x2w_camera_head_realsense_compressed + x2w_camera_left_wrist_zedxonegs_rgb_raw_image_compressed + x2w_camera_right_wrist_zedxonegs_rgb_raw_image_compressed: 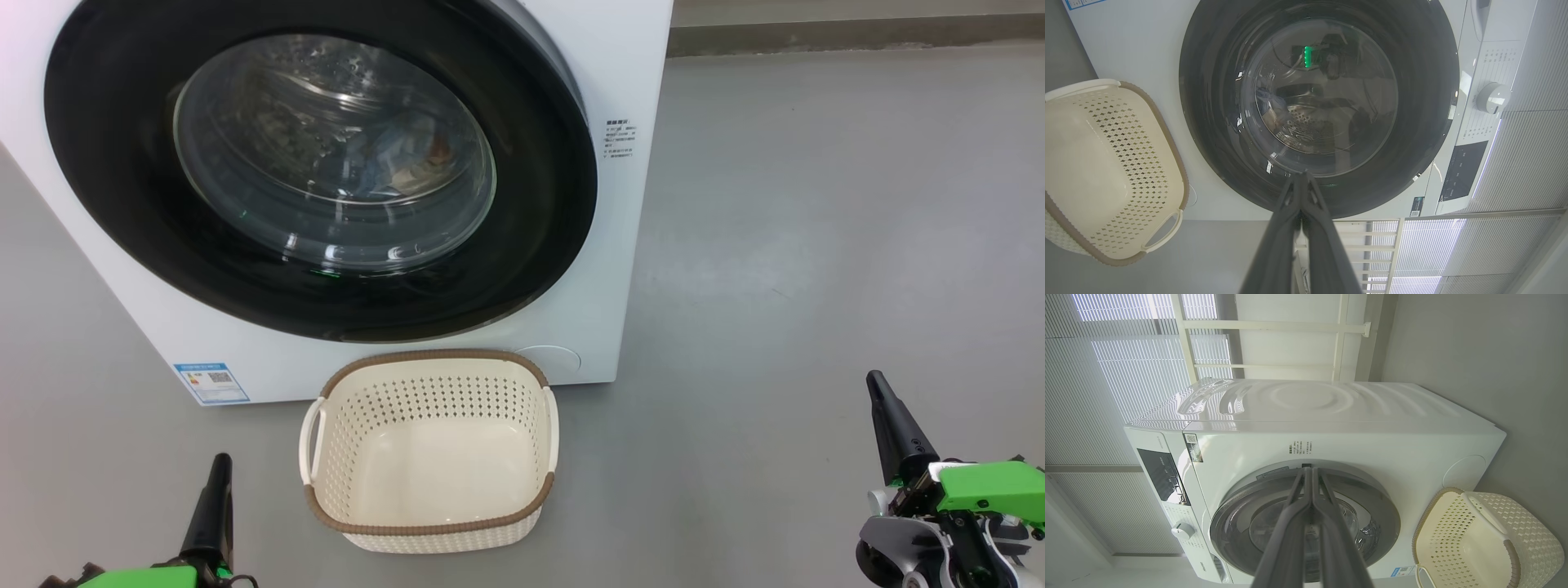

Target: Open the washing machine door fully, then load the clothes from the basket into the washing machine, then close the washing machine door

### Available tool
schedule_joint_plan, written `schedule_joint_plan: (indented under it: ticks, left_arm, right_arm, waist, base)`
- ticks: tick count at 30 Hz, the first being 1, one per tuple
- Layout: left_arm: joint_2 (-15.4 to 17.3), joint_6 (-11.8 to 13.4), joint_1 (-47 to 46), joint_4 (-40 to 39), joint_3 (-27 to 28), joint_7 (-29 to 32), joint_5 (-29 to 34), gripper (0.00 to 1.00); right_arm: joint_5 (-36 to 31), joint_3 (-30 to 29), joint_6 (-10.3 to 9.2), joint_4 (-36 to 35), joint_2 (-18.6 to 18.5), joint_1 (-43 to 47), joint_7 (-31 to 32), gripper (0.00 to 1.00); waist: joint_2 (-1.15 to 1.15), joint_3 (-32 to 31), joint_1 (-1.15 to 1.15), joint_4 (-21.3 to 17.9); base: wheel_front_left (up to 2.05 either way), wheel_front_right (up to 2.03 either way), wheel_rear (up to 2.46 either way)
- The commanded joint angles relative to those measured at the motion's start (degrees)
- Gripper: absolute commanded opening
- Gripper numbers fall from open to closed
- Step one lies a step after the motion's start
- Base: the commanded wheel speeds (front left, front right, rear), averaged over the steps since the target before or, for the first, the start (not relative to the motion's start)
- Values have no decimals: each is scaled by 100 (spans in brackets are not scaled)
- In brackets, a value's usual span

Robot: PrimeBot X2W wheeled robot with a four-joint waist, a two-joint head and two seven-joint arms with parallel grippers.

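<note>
while left pincer (220, 464), right pincer (876, 380) closed, empty, basket (433, 356) rim by washing machine (629, 82); floor (816, 245) open rightward.

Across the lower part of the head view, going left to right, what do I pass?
left gripper → basket → right gripper

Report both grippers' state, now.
Left gripper: shut, empty.
Right gripper: shut, empty.
</note>
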Motion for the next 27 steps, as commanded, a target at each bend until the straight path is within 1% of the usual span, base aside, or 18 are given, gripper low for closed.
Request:
schedule_joint_plan:
  ticks: [1, 27]
  left_arm:
    - [51, 1, -208, -176, 186, 39, -45, 0]
    - [51, 1, -208, -176, 186, 39, -45, 0]
  right_arm:
    - [-39, 107, 10, -171, -49, -36, 42, 0]
    - [-41, 105, 10, -171, -48, -36, 43, 0]
  waist:
    - [0, 0, 0, 0]
    - [0, 0, 0, 0]
  base:
    - [0, 0, 0]
    - [0, 0, 0]
